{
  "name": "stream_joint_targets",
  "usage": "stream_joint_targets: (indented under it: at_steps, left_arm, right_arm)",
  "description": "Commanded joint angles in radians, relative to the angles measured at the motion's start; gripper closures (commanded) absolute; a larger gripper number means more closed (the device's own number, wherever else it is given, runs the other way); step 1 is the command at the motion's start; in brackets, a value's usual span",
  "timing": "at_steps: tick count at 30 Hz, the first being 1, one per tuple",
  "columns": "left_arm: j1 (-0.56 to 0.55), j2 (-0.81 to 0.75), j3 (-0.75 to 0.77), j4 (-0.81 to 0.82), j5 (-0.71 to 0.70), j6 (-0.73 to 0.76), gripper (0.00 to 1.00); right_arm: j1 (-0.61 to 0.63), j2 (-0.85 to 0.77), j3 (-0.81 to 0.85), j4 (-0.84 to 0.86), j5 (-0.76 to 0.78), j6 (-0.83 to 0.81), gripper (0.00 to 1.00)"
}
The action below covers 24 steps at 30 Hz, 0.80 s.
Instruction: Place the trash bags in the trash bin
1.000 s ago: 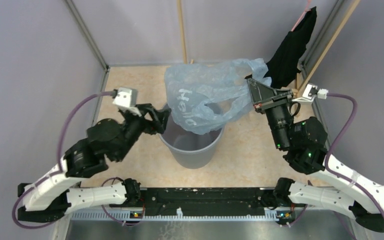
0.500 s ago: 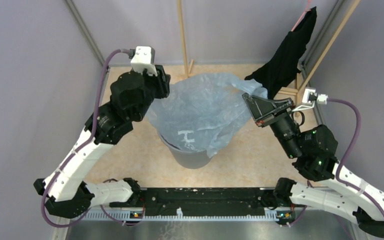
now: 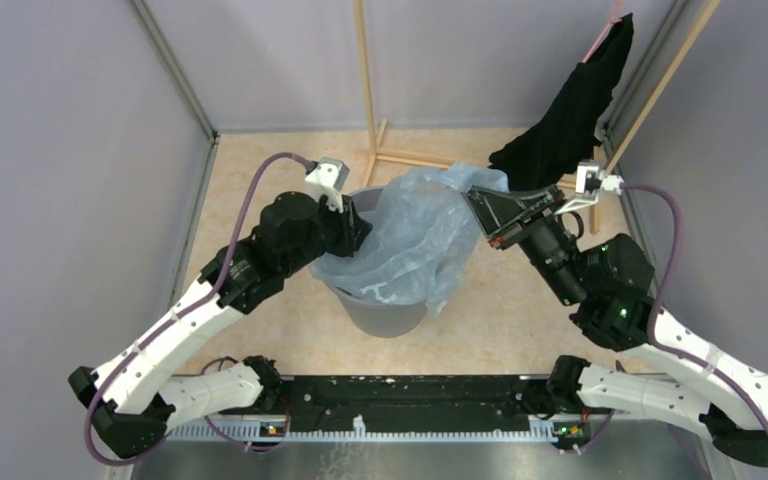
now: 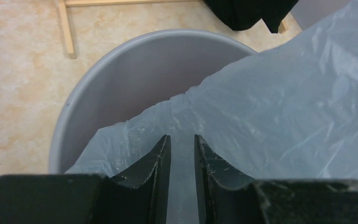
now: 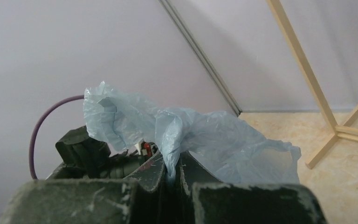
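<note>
The pale-blue trash bag [image 3: 420,225] hangs spread over the round grey trash bin [image 3: 388,315], its lower part with the white mark [image 3: 375,291] draped over the bin's near rim. My left gripper [image 3: 356,222] is partly open on the bag's left edge above the bin's left rim. In the left wrist view the fingers [image 4: 161,156] stand close together with the bag [image 4: 284,102] between them, over the bin's open inside [image 4: 158,70]. My right gripper [image 3: 476,200] is shut on a bunched corner of the bag [image 5: 214,135], pinched between its jaws [image 5: 173,161], at the bin's far right.
A black garment [image 3: 572,105] hangs from a wooden frame [image 3: 650,100] at the back right, just behind my right gripper. A wooden stand [image 3: 368,90] rises behind the bin. Grey walls close the left, back and right of the tan floor [image 3: 260,170].
My left gripper rose from the bin's left rim, pulling the bag's edge up and left, then came down over the bin. My right gripper moved slightly left. The bag now sags lower.
</note>
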Motion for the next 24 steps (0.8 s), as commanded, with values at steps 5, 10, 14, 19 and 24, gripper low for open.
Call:
stream_joint_targets:
  at_steps: [5,10,14,19,24]
  left_arm:
    - [0.000,0.156,-0.048,0.195,0.111,-0.021,0.69]
    - [-0.002,0.221,-0.019,0.204,0.228,-0.027,0.66]
    - [0.001,0.128,-0.012,0.128,0.171,0.006,0.49]
    - [0.000,-0.038,0.038,0.005,0.043,0.054,0.16]
    - [0.001,-0.102,0.116,-0.128,0.043,0.072,0.13]
  right_arm:
    - [0.003,0.142,0.122,-0.088,-0.111,-0.079,1.00]
    - [0.004,0.175,0.181,-0.197,-0.078,-0.145,1.00]
    - [0.004,0.164,0.165,-0.201,-0.076,-0.183,1.00]
    - [0.003,0.186,0.148,-0.162,-0.111,-0.206,1.00]
    - [0.004,0.266,0.142,-0.131,-0.189,-0.190,1.00]
